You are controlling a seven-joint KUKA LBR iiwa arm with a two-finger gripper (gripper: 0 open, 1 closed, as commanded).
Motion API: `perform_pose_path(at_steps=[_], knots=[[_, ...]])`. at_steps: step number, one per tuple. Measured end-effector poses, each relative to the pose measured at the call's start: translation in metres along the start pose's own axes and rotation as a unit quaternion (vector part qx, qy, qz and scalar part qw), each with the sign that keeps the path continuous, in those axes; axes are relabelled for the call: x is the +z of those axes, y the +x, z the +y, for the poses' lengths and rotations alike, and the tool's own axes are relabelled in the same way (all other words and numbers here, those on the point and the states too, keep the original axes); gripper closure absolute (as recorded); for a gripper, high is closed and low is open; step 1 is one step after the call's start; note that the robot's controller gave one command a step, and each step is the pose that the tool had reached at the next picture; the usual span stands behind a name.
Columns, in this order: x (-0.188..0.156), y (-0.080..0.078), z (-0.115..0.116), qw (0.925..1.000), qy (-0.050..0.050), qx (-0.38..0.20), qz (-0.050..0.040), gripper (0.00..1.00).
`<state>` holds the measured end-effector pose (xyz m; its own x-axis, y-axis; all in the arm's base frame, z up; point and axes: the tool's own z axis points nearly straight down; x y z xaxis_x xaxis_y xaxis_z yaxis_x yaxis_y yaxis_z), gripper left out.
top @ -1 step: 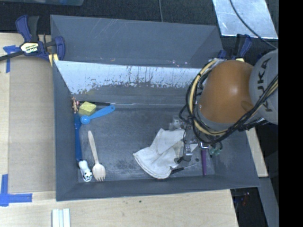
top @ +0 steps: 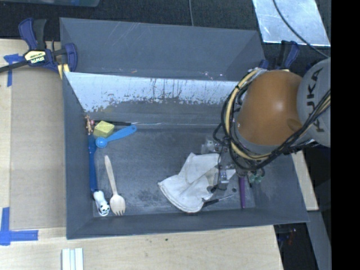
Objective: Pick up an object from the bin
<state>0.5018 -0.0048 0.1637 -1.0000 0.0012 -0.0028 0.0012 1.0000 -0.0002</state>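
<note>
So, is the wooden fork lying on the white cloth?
No, the fork lies near the bin's left wall beside the blue toothbrush, well apart from the cloth.

Six of the loose items in the bin (top: 157, 49), one of each kind.
One white cloth (top: 183, 187), one purple stick (top: 242, 191), one yellow block (top: 104, 129), one blue spoon (top: 115, 136), one pale fork (top: 113, 190), one blue-handled tool with a white end (top: 92, 167).

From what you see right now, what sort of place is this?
Most likely a robotics lab's grasping test station: a KUKA arm reaches into a grey metal bin holding unrelated loose things, such as a white cloth and a wooden fork.
</note>
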Motion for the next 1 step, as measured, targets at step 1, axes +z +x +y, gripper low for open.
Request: perform_pose_path(at_steps=[1], knots=[[0.0896, -0.0647, 0.0203, 0.9634, 0.0, -0.268, -0.0014, 0.0]])
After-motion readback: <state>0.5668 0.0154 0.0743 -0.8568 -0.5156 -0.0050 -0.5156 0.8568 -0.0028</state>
